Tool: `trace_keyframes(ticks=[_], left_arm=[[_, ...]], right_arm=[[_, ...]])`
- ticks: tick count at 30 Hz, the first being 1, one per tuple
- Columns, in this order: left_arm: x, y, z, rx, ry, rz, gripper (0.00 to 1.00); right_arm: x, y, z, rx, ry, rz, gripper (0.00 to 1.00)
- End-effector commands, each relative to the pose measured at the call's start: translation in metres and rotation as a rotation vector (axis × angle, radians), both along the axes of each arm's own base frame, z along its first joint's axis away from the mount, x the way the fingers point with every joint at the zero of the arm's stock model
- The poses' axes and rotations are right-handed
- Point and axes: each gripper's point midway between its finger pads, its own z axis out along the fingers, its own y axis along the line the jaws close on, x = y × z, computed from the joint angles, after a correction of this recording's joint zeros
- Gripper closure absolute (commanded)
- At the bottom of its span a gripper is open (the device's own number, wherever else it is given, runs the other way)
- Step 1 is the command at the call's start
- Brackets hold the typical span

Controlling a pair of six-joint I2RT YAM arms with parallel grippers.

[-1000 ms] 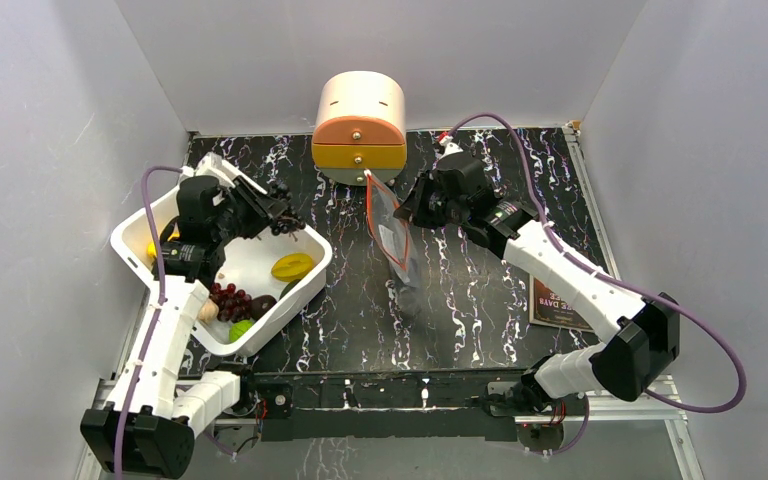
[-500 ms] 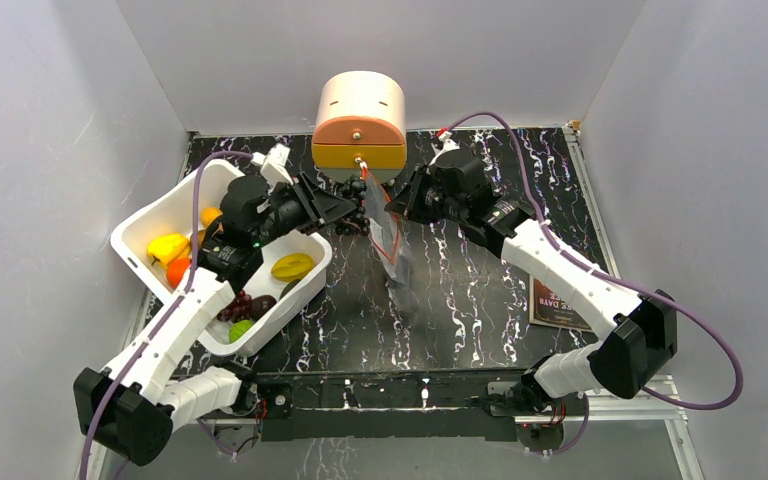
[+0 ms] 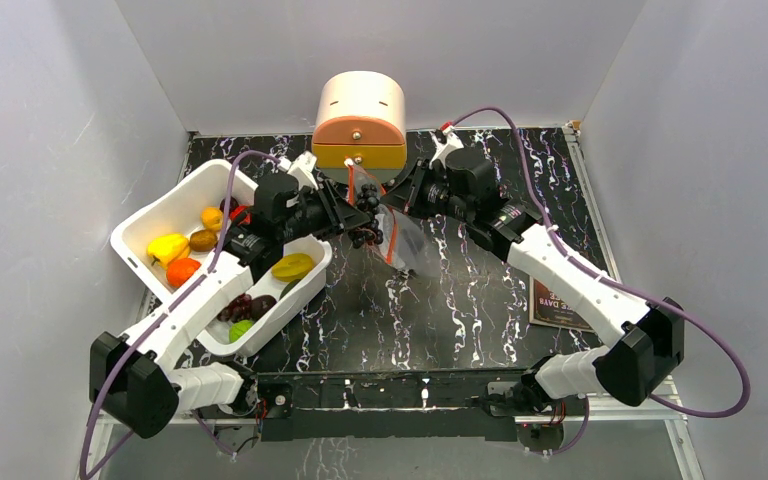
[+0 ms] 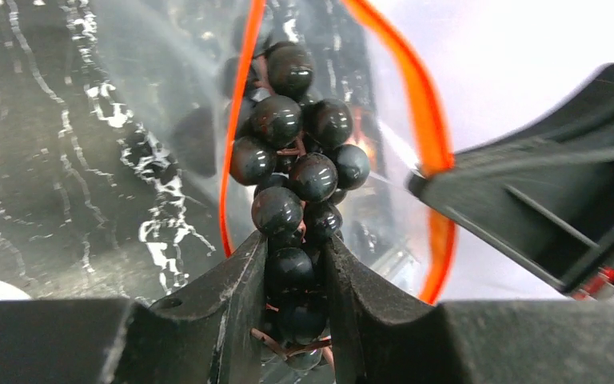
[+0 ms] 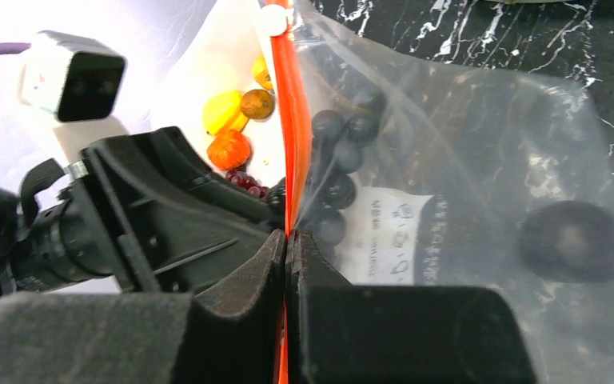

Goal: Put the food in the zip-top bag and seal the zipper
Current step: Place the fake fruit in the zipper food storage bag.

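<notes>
Grapes (image 4: 300,160) now at bag (image 5: 480,136) mouth; label (image 5: 388,236) unreadable

Glossy, smooth dark purple plastic grape bunch (image 4: 296,164) between the matt black plastic fingers (image 4: 232,316); just beyond them, a clear crinkly plastic zip-top bag (image 5: 480,128), shiny.

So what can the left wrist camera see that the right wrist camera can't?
Only the left wrist view shows the left gripper squeezing the dark grape bunch at the mouth of the zip-top bag. Only the right wrist view shows the bag's white label, a dark piece deeper in the bag, and a yellow piece and an orange piece in the white tub. Both show the right gripper pinching the zipper, the bag, its red-orange strip, the grapes and the black marbled table.
</notes>
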Motion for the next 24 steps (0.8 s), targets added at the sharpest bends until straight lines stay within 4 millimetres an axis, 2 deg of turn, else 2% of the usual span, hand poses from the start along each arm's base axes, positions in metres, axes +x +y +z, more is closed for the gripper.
trace_keyframes(ticks=[1, 8, 17, 20, 24], left_arm=[[0.006, 0.011, 0.002, 0.101, -0.011, 0.044, 0.73], [0.009, 0.010, -0.001, 0.107, 0.017, 0.055, 0.73], [0.010, 0.005, 0.009, 0.079, 0.027, 0.048, 0.72], [0.012, 0.008, 0.000, 0.118, 0.063, 0.068, 0.71], [0.017, 0.025, -0.021, 0.256, 0.137, 0.125, 0.71]], right_arm=[[-0.005, 0.008, 0.037, 0.089, -0.109, 0.060, 1.00], [-0.008, 0.024, 0.024, 0.102, -0.069, 0.139, 1.00], [-0.010, 0.028, 0.009, 0.090, -0.034, 0.169, 1.00], [-0.011, 0.030, 0.010, 0.094, -0.035, 0.181, 1.00], [-0.011, 0.030, 0.015, 0.098, -0.046, 0.179, 1.00]])
